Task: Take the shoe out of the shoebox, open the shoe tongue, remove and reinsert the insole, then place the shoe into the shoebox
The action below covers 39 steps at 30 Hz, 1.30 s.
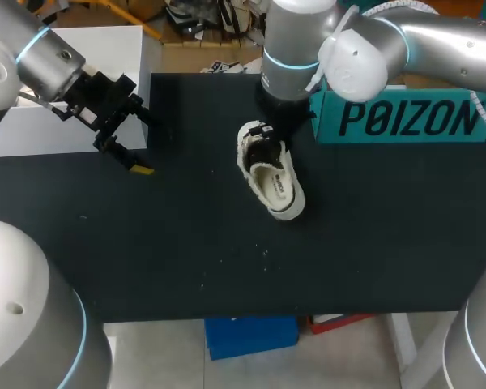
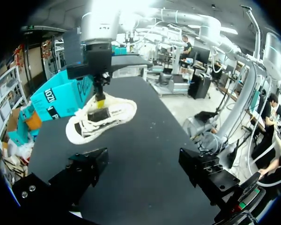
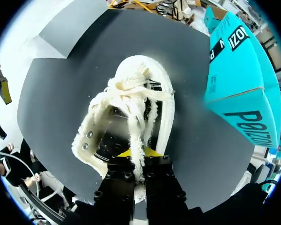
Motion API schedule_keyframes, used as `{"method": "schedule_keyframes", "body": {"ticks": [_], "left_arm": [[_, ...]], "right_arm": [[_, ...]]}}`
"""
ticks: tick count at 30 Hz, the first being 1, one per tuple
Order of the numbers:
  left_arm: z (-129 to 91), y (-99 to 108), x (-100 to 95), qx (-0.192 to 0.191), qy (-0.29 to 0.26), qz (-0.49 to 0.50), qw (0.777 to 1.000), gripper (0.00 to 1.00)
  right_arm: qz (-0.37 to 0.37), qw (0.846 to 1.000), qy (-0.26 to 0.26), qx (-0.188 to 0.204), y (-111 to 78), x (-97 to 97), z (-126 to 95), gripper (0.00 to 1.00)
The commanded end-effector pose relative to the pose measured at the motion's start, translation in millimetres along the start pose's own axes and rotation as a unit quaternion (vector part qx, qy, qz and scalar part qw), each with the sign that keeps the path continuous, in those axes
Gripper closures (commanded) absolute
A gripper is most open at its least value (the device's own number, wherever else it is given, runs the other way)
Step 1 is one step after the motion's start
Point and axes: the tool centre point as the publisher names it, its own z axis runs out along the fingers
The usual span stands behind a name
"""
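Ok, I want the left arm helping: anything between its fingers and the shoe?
Nothing visible. Only bare table lies between the left fingers and the shoe; the right fingers hold the shoe from above.

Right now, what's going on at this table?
The white shoe lies out of the teal shoebox, on the black table beside it. The right gripper is down at the shoe's opening, shut on its laces. The left gripper hangs open off to the side, holding nothing.

Table (image 1: 227, 267): dark matte top with a few pale specks. White surface (image 1: 105, 57) sits at its far left corner.
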Motion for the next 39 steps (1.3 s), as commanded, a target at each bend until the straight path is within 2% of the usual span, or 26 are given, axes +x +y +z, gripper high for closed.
{"method": "schedule_keyframes", "body": {"ticks": [1, 5, 8, 10, 12, 14, 16, 17, 34, 39], "left_arm": [[1, 0, 0.5, 0.000, -0.002, 0.001, 1.000, 0.00], [1, 0, 0.5, 0.000, -0.002, 0.001, 1.000, 0.00], [1, 0, 0.5, 0.000, -0.002, 0.001, 1.000, 0.00], [1, 0, 0.5, 0.000, -0.002, 0.001, 1.000, 0.00], [1, 0, 0.5, 0.000, -0.002, 0.001, 1.000, 0.00], [1, 0, 0.5, 0.000, -0.002, 0.001, 1.000, 0.00], [1, 0, 0.5, 0.000, -0.002, 0.001, 1.000, 0.00], [1, 0, 0.5, 0.000, -0.002, 0.001, 1.000, 0.00], [1, 0, 0.5, 0.000, -0.002, 0.001, 1.000, 0.00], [1, 0, 0.5, 0.000, -0.002, 0.001, 1.000, 0.00]], "right_arm": [[-0.093, 0.996, 0.011, 0.012, 1.0, -5.6, -45, 1.00], [-0.203, 0.979, 0.019, 0.026, 8.2, -8.2, -75, 1.00], [-0.287, 0.957, 0.027, 0.035, 13.3, -11.9, -97, 1.00], [-0.355, 0.933, 0.035, 0.046, 16.6, -15.8, -109, 1.00], [-0.411, 0.910, 0.047, 0.035, 20.4, -20.2, -123, 1.00], [-0.468, 0.880, 0.049, 0.058, 22.6, -28.5, -135, 1.00], [-0.502, 0.861, 0.049, 0.065, 23.9, -36.8, -148, 1.00], [-0.504, 0.860, 0.032, 0.071, 25.8, -44.3, -154, 1.00], [-0.504, 0.860, 0.032, 0.071, 25.8, -44.3, -154, 1.00], [-0.478, 0.873, 0.024, 0.100, 27.5, -76.8, -156, 1.00]]}}
